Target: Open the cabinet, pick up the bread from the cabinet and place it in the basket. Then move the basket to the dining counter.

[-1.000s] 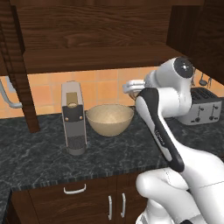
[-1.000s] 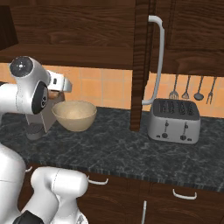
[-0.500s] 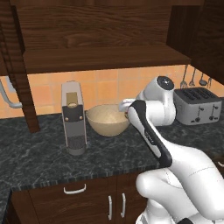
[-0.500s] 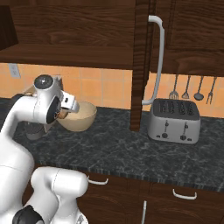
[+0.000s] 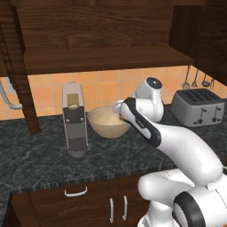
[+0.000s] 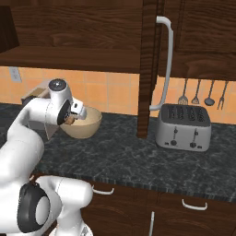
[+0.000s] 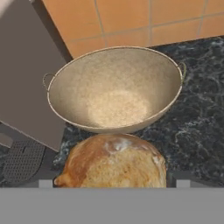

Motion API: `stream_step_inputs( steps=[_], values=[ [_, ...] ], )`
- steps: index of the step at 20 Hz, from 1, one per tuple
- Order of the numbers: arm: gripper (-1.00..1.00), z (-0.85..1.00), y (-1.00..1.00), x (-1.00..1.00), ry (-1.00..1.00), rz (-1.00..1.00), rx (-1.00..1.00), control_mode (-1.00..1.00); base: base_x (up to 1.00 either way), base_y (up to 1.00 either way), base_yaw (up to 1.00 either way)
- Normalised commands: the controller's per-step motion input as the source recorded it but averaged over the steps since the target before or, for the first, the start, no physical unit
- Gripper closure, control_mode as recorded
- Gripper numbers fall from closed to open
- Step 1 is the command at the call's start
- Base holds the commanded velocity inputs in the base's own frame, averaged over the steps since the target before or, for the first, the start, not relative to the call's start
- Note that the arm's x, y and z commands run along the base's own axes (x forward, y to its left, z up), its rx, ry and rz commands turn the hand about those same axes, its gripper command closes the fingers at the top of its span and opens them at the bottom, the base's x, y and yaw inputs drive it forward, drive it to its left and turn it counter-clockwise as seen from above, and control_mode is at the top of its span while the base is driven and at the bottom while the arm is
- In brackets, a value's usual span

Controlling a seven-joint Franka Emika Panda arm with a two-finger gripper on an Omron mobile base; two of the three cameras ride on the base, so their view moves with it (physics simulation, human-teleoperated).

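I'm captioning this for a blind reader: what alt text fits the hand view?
A golden bread roll sits between the gripper's spread fingertips, just short of the empty tan basket on the dark speckled counter. The grey coffee machine stands beside the basket, orange wall tiles behind.

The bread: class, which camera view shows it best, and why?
The hand view: the bread looms large in the foreground, crust clear, just short of the empty basket. The right base view gives a small brown glimpse at the gripper. In the left base view I cannot make it out.
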Motion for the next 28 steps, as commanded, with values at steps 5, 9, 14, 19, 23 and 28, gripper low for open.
stream_step_inputs(
  steps=[5, 9, 14, 19, 23, 28],
  values=[
    [1.0, -0.19, 0.05, 0.5, 0.05, 0.0, 0.0, -1.0, 0.0, 0.0, 0.0],
    [1.0, -0.43, 0.0, 0.43, 0.0, 0.0, 0.0, -1.0, 0.0, 0.0, 0.0],
    [1.0, -0.51, 0.0, 0.42, 0.01, 0.0, 0.0, -1.0, 0.0, 0.0, 0.0],
    [1.0, -0.42, 0.0, 0.38, 0.04, 0.0, 0.0, -1.0, 0.0, 0.0, 0.0],
    [1.0, -0.13, 0.01, 0.26, 0.03, 0.0, 0.0, -1.0, 0.0, 0.0, 0.0],
    [1.0, 0.0, 0.06, 0.23, 0.01, -0.01, 0.0, -1.0, 0.0, 0.0, 0.0]
  ],
)
